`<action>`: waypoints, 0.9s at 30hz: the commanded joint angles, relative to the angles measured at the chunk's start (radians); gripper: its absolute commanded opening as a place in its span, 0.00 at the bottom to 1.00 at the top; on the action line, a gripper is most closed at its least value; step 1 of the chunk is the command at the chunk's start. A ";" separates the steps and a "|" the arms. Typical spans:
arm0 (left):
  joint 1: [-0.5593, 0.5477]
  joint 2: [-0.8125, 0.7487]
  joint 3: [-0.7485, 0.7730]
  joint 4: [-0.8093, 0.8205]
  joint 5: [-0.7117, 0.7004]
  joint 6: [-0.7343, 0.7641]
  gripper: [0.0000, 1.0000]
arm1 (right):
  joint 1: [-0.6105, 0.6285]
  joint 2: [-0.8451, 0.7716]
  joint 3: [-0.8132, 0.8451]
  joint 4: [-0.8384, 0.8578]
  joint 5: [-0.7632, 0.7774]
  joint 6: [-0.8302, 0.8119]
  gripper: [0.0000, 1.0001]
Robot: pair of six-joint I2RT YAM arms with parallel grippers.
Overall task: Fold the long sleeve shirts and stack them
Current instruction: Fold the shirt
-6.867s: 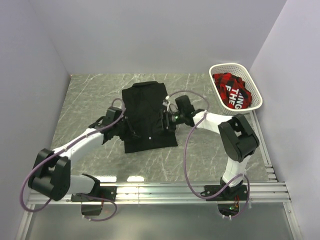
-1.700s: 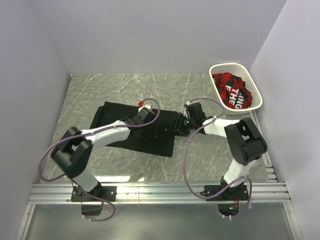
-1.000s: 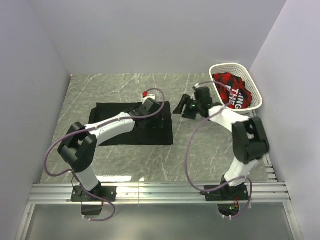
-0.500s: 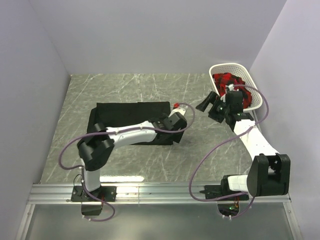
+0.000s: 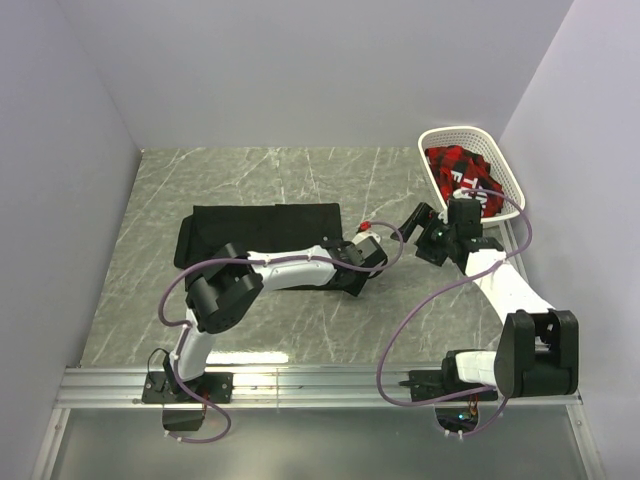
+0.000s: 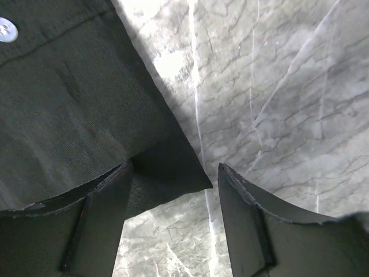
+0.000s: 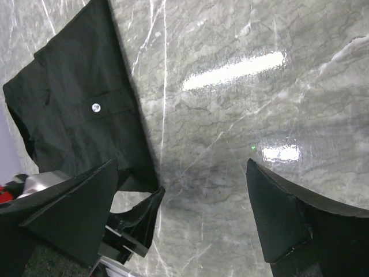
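A black long sleeve shirt (image 5: 260,225) lies folded into a wide band on the marble table (image 5: 300,175). My left gripper (image 5: 355,280) is at the band's near right corner. In the left wrist view the gripper (image 6: 174,170) is open, with the shirt (image 6: 69,109) corner lying between the fingers and one white button (image 6: 6,29) showing. My right gripper (image 5: 420,228) is open and empty above bare table, to the right of the shirt. In the right wrist view the gripper (image 7: 182,164) is spread wide, with the shirt (image 7: 75,98) at upper left.
A white basket (image 5: 510,205) stands at the back right and holds a red plaid garment (image 5: 455,165). Grey walls enclose the table on three sides. A metal rail (image 5: 320,380) runs along the near edge by the arm bases.
The shirt was turned and folded into a wide band. My left gripper slid right along it to its near right corner. My right gripper let go and pulled back toward the basket.
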 commanded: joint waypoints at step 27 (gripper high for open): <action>0.033 -0.169 -0.028 -0.002 0.145 -0.138 0.01 | 0.197 0.480 0.014 0.634 -0.256 0.325 0.93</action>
